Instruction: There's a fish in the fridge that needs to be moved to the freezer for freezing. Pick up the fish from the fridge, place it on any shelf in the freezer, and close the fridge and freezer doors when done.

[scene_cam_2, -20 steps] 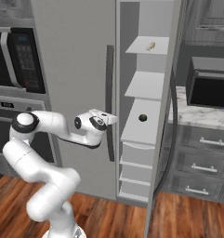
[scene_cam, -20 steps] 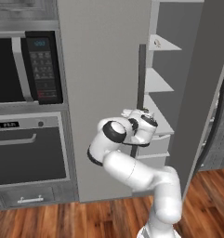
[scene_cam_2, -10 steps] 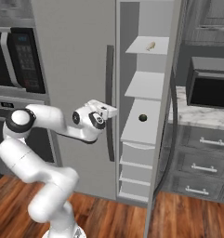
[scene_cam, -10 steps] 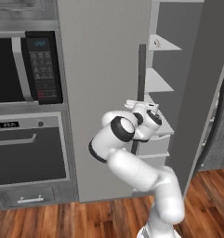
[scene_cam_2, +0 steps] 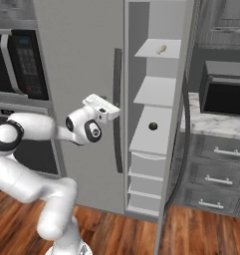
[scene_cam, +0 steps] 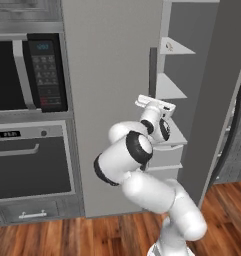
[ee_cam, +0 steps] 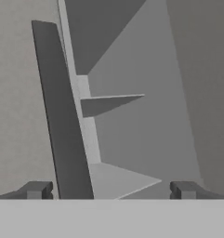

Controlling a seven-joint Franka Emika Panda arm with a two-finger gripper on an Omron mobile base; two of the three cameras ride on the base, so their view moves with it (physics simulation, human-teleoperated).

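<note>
Fish [scene_cam_2: 161,48] on the top shelf [scene_cam_2: 149,50] of the freezer [scene_cam_2: 137,35], small and pale, lying near the shelf's middle, long axis hard to judge at this size. Apparently placed, so no more carrying to do. Lower down, on the third shelf, a small dark round lump [scene_cam_2: 153,126]. Fridge door [scene_cam_2: 76,60] shut flat, its long dark handle [scene_cam_2: 117,109] upright just beside the freezer opening. Freezer door [scene_cam: 219,90] swung wide, standing out toward the cameras at the far side of the opening, long axis vertical. Gripper [scene_cam_2: 110,110] at mid height in front of the fridge door, just beside that handle, jaws spread wide and holding nothing. In the hand view, handle bar [ee_cam: 62,111] rising between the two fingertips [ee_cam: 36,189], much closer to one tip, no contact apparent; freezer shelves beyond it. Deciding relation: open freezer door to the right of the gripper in both base views, across the whole width of the freezer bay, well apart from the jaws; fish above and to the right, out of the way. Likely remaining step: closing the freezer door, which calls for reaching past the bay to the door's outer face or edge and pushing it round toward the fridge side. Risk of clipping the shelf fronts on the way across.
</note>
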